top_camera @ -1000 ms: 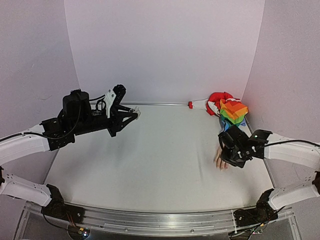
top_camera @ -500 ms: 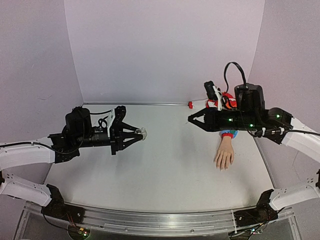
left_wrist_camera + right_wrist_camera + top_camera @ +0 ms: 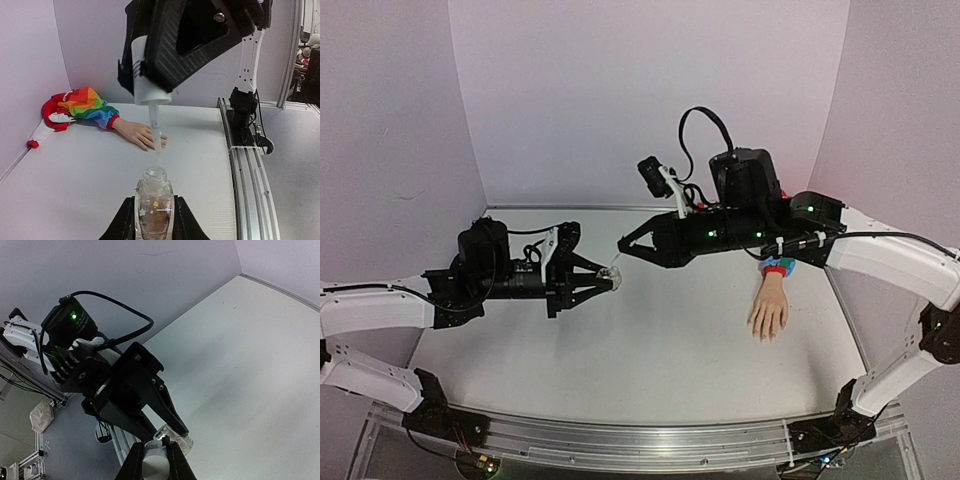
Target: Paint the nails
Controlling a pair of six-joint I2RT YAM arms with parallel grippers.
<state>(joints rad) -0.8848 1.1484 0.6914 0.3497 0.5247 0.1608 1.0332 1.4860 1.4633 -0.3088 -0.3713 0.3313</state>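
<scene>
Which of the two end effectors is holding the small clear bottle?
The left end effector holds the clear bottle. The right end effector instead grips a white cap with a thin applicator, close to the bottle's neck.

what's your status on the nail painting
Left gripper jaws shut on bottle; right gripper jaws shut on brush cap, brush just above bottle mouth. Fake hand lying apart on table, nails not yet reached. Nothing in the way.

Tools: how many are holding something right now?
2. The left tool grips the small clear bottle, left of mid-table. The right tool grips the white brush cap, its brush just above the bottle's mouth.
</scene>
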